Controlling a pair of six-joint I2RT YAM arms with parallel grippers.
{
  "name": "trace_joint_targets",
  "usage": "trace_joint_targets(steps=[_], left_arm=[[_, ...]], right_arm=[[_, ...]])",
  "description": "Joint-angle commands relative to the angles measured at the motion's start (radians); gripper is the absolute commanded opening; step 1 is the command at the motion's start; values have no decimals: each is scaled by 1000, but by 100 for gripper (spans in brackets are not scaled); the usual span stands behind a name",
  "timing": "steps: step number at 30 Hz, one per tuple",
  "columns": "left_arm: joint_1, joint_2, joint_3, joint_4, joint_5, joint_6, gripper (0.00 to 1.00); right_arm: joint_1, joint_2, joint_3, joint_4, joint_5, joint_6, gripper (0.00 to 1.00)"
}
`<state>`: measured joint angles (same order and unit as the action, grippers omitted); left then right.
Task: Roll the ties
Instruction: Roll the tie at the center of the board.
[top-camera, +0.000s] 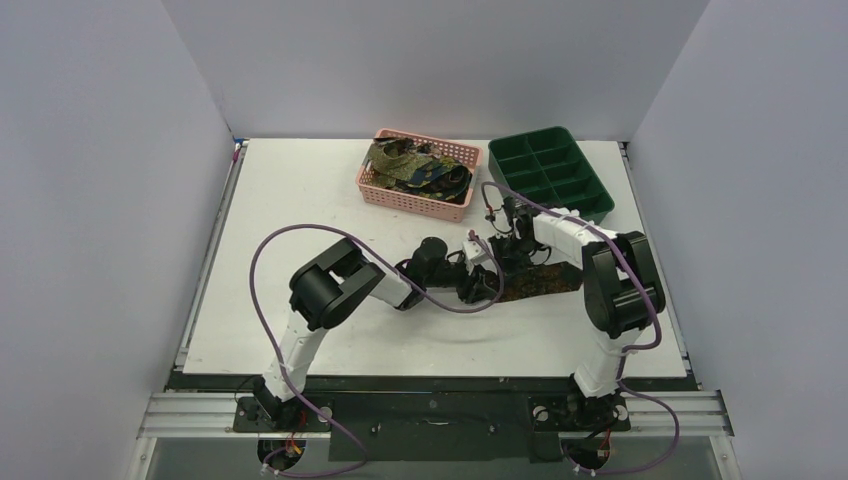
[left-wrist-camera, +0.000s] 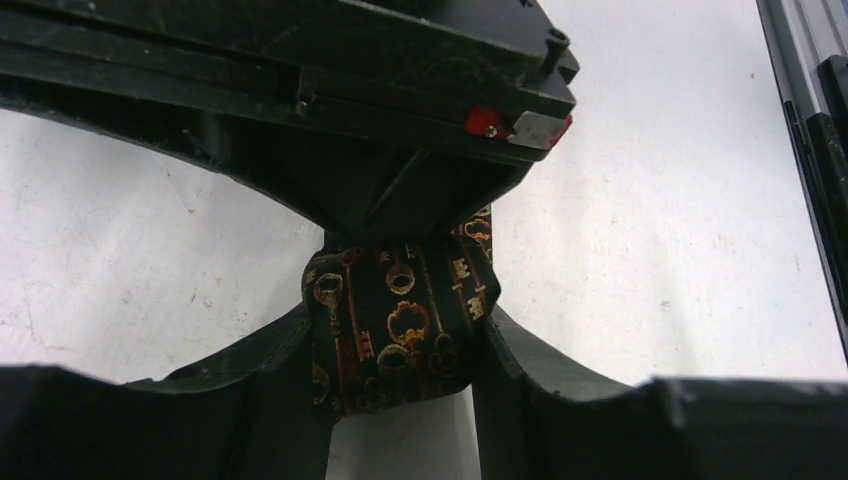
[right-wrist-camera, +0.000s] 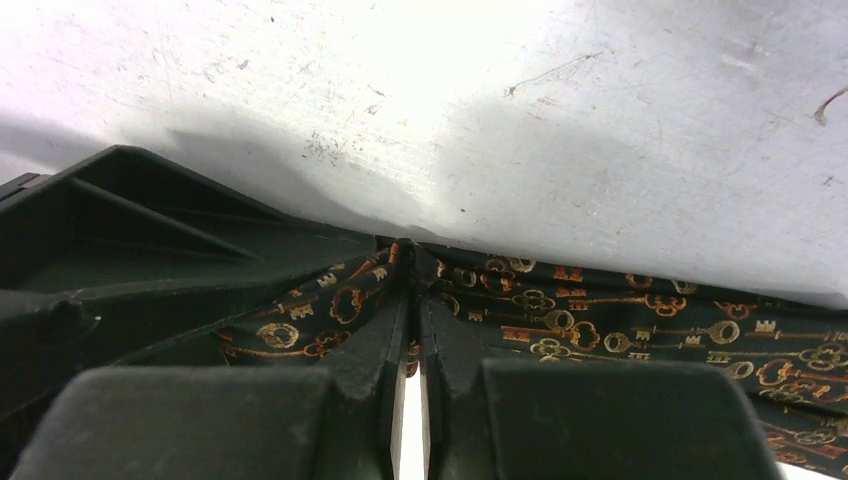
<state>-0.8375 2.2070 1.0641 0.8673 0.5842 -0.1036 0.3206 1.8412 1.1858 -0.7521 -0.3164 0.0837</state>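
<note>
In the top external view, the dark fabric tie printed with gold and orange keys (top-camera: 548, 283) lies flat on the white table (top-camera: 300, 200) in front of the right arm. Its left end is hidden where the left gripper (top-camera: 478, 287) and right gripper (top-camera: 507, 252) meet, and neither grip can be read from here. More patterned ties (top-camera: 415, 168) are heaped in the pink plastic mesh basket (top-camera: 405, 197), beside the dark green compartment tray (top-camera: 600, 205).

The left wrist view shows what that view hides. The 2 left fingers (left-wrist-camera: 540, 375) squeeze a short bunched fold, perhaps a started roll, of the tie between them, and the right gripper's body sits just above.

The right wrist view shows the right fingers (right-wrist-camera: 340, 400) almost together, pinching a crease of cloth at their tips. The rest of the tie trails flat to the right.

The tie looks light, limp and slippery, so a coil would likely slump or unwind if let go. The best hold is probably across the width at the rolled end, with the other gripper tensioning the loose length.
</note>
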Motion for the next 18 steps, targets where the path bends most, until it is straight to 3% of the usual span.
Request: trace_joint_targets(steps=[1, 5, 7, 11, 14, 18], left_arm=[[9, -9, -40, -33, -87, 73, 30], [16, -68, -109, -123, -85, 222, 18], [20, -100, -140, -162, -81, 291, 16], [25, -125, -182, -194, -62, 399, 16], [25, -124, -184, -202, -49, 412, 16], [25, -115, -175, -204, -39, 403, 16]], right_arm=[[24, 45, -64, 134, -52, 37, 0], [-25, -3, -55, 100, -146, 20, 2], [-78, -27, -35, 65, -198, 4, 19], [-156, -65, 7, -31, -308, -35, 35], [-157, -83, -13, -75, -325, -45, 36], [-150, -64, -57, -31, -259, -19, 23]])
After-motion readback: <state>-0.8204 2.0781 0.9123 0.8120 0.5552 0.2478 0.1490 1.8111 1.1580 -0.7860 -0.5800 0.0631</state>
